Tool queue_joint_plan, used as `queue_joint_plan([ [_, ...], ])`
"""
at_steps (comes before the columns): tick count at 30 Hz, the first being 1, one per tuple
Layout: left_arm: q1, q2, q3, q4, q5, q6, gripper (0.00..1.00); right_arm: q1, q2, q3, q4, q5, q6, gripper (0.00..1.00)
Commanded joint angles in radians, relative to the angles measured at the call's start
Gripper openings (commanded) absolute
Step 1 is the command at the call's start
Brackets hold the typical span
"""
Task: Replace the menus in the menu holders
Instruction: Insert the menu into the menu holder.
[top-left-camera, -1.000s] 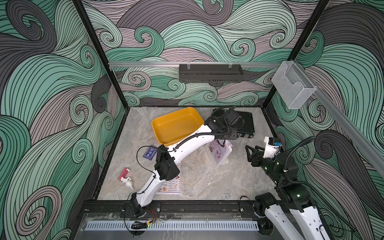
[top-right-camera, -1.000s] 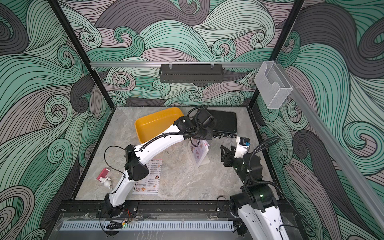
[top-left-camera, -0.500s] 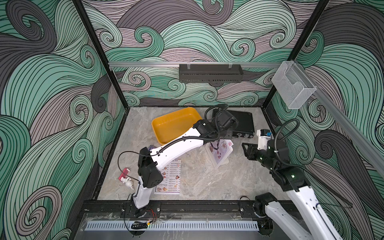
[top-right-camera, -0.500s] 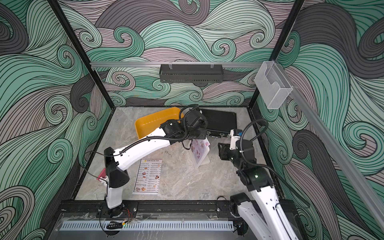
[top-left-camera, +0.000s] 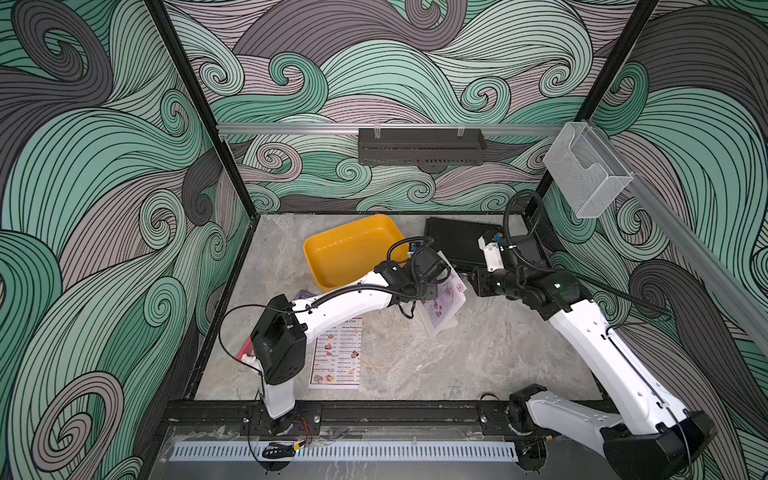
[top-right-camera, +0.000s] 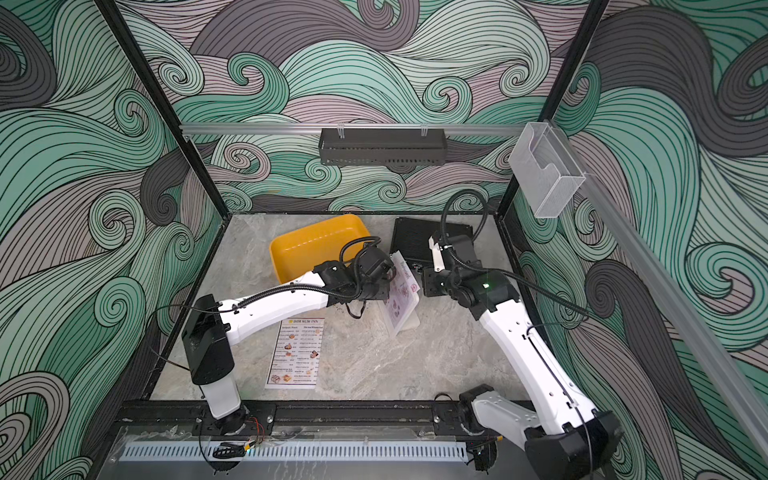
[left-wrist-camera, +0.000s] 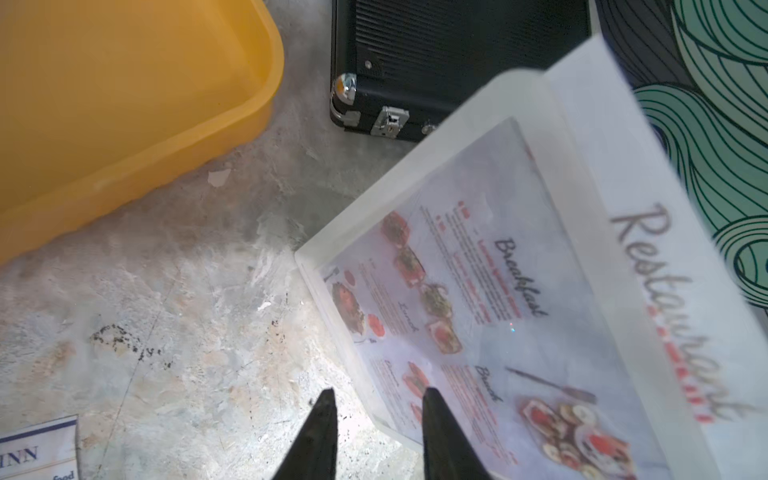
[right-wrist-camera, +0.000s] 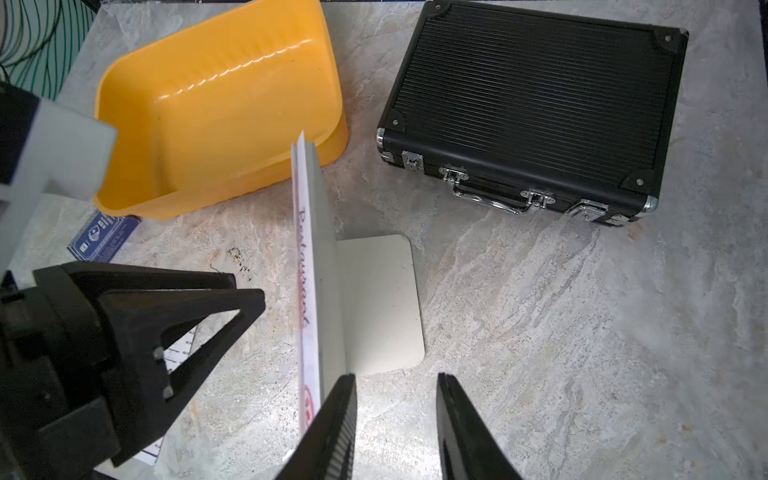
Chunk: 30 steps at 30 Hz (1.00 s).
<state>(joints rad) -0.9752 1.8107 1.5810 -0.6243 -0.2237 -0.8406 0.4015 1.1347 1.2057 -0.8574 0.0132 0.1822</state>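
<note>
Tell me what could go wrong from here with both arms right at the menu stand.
The menu holder stands on only a short foot, and the right gripper sits close beside its panel: a nudge could tip it. The left gripper's open jaws are just short of the holder's panel; reaching in and closing might pinch acrylic together with the pink menu and drag the stand. The grippers could also bump.

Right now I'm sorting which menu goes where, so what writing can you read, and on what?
"DIM SUM INN": white menu lying on the table.
"Restaurant": pink menu in the clear stand.
"Breakfast": same pink menu.
"Brunch": same pink menu.
Too small or blurred: both menus' fine print, the pink menu's red line, the blue card.
</note>
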Motion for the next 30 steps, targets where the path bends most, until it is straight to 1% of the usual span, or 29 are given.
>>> queue_joint_plan([
  [1, 0.007, 0.011, 0.013, 0.052, 0.044, -0.038, 0.35, 0.041, 0.036, 0.040, -0.060, 0.090, -0.044, 0.37],
  [6, 0.011, 0.036, 0.013, 0.055, 0.076, -0.048, 0.35, 0.096, 0.075, 0.067, -0.068, 0.159, -0.059, 0.37],
  [13, 0.027, 0.061, 0.014, 0.066, 0.134, -0.047, 0.34, 0.156, 0.104, 0.073, -0.072, 0.211, -0.066, 0.37],
  [16, 0.029, 0.061, 0.014, 0.067, 0.146, -0.051, 0.34, 0.164, 0.111, 0.071, -0.072, 0.241, -0.068, 0.38],
  [19, 0.030, 0.055, 0.011, 0.063, 0.146, -0.055, 0.34, 0.165, 0.101, 0.077, -0.073, 0.299, -0.073, 0.43],
  [22, 0.033, 0.042, -0.004, 0.070, 0.144, -0.058, 0.34, 0.164, 0.081, 0.098, -0.071, 0.343, -0.088, 0.43],
  [30, 0.035, 0.019, -0.034, 0.078, 0.128, -0.074, 0.34, 0.164, 0.113, 0.128, -0.063, 0.350, -0.105, 0.43],
])
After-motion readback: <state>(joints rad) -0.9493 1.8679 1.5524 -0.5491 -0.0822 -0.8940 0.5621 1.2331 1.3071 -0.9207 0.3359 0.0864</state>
